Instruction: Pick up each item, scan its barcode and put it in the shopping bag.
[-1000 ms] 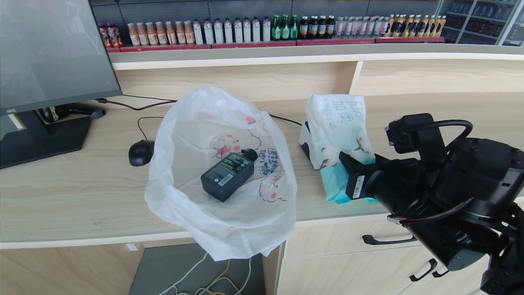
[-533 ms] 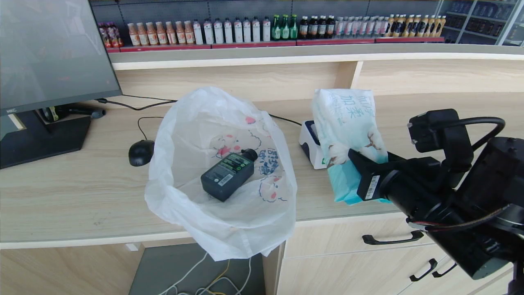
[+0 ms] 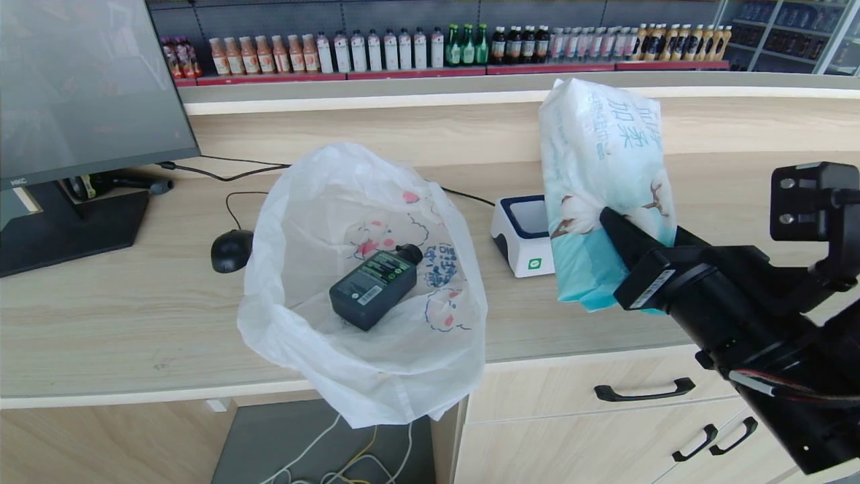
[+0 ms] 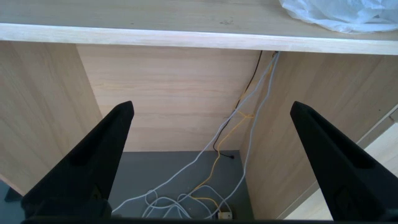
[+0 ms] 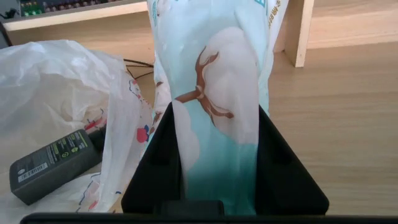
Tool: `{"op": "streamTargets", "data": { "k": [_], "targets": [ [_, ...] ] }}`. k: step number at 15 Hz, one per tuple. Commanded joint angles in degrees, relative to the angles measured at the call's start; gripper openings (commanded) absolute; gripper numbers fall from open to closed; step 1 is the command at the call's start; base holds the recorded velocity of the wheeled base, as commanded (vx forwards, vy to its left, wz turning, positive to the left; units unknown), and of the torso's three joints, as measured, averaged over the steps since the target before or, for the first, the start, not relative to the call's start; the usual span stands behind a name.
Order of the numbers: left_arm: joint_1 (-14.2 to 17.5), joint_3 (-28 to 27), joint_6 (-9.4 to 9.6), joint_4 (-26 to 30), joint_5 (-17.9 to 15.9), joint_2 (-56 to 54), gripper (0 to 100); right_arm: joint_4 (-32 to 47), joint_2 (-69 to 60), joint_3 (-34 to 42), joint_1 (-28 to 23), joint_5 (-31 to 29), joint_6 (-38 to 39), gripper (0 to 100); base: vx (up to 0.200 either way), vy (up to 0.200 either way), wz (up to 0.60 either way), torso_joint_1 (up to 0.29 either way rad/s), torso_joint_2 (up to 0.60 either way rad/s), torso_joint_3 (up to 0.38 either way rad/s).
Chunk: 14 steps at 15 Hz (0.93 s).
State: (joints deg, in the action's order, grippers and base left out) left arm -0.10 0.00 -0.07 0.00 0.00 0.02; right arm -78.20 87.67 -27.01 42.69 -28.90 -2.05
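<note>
Head view:
- The right gripper is clamped on the lower part of a pack of tissues.
- The pack is held upright, off the counter, with its top tilted slightly away from the arm.
- The pack's lower end sits just right of the white scanner and overlaps the scanner's right edge in this view. Whether they touch cannot be told.
- The scanner stands on the counter, right of the shopping bag.
- The bag is open, and its lower part hangs over the front edge of the counter.
- A black bottle lies on its side inside the bag, label up.
- A black mouse rests on the counter just left of the bag. A monitor stands at the far left.
- Rows of drink bottles line the shelf behind the counter.

Left wrist view:
- The left gripper has its fingers spread wide, with nothing between them.
- It is in front of the counter edge, facing a recess with loose cables.
- An edge of the bag shows above the counter lip.

Right wrist view:
- The two fingers of the right gripper press on either side of the pack.
- The pack rises straight out of the gripper.
- Beyond it, the bag lies open, with the bottle inside.
- Bare counter lies on the other side of the pack.
</note>
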Motion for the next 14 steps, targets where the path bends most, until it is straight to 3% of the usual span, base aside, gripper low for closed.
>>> {"op": "streamTargets", "data": {
  "k": [1, 5, 10, 14],
  "targets": [
    [0.01, 0.00, -0.10, 0.00, 0.00, -0.02, 100, -0.99, 0.04, -0.32, 0.11, 1.48, -0.15, 0, 0.000, 0.000, 0.00, 0.000, 0.00, 0.000],
    [0.01, 0.00, -0.10, 0.00, 0.00, -0.02, 100, -3.80, -0.40, -0.58, 0.11, 4.73, -1.29, 0, 0.000, 0.000, 0.00, 0.000, 0.00, 0.000],
    [0.01, 0.00, -0.10, 0.00, 0.00, -0.02, 100, -3.54, -1.37, -0.32, 0.37, 5.17, -1.38, 0, -0.200, 0.000, 0.00, 0.009, 0.01, 0.003],
    [0.01, 0.00, -0.01, 0.00, 0.00, -0.02, 100, -3.45, 0.39, -0.85, 0.99, 7.02, -1.47, 0, 0.000, 0.000, 0.00, 0.000, 0.00, 0.000]
  ]
}}
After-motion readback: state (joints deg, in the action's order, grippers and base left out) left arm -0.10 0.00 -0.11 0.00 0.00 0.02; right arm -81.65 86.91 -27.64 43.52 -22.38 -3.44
